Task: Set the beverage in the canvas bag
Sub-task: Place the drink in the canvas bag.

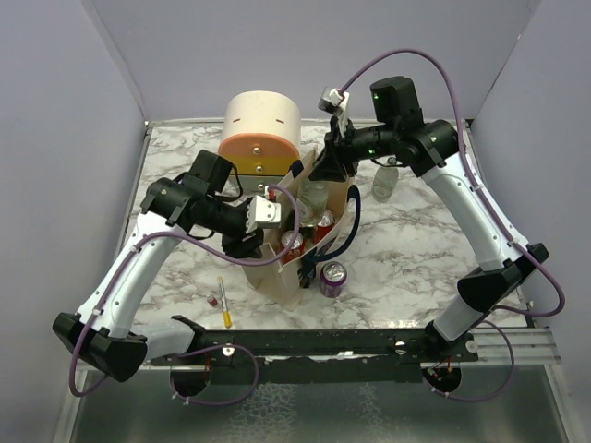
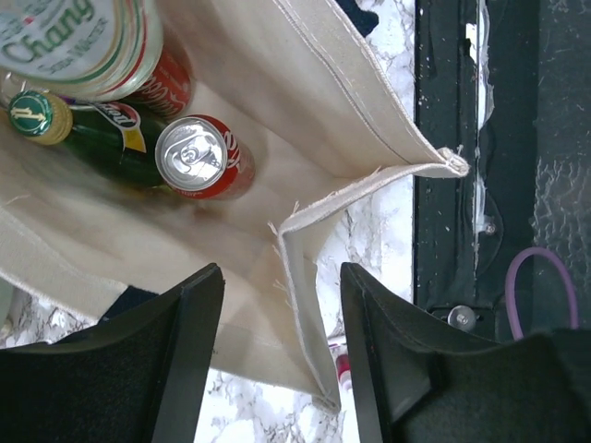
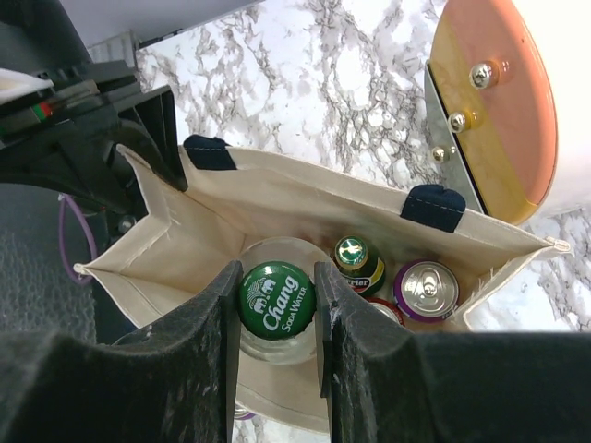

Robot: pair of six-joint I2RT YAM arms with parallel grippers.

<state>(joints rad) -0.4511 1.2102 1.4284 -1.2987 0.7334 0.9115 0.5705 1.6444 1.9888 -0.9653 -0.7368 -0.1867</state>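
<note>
Canvas bag (image 1: 294,263) stands upright mid-table, mouth up. It holds 1 green bottle (image 3: 356,259), 1 purple can (image 3: 426,289) and 2 red cans (image 2: 201,158).

Right gripper (image 3: 275,273) is clamped on the green cap of the Chang soda bottle (image 3: 277,301), i.e. the beverage. The bottle hangs upright inside the bag mouth, just beside the other drinks; whether its base is seated cannot be told. Left gripper (image 2: 282,270) gapes astride the bag's end seam, 1 finger inside, 1 outside, cloth unpinched.

Step in hand (judged): lower & release. To do it well, descend straight, bottle vertical, clear of the can tops, and unclamp only once the base rests.

Views:
- **Right wrist:** shows the cap grip & the free slot.
- **Left wrist:** shows the bag interior from the end, incl. the bottle label & the red cans, which are barely seen from the right wrist.
- **Top ext.:** alone shows a 2nd purple can (image 1: 333,276) & a clear bottle (image 1: 386,181) outside the bag on the marble table (image 1: 406,268).
</note>
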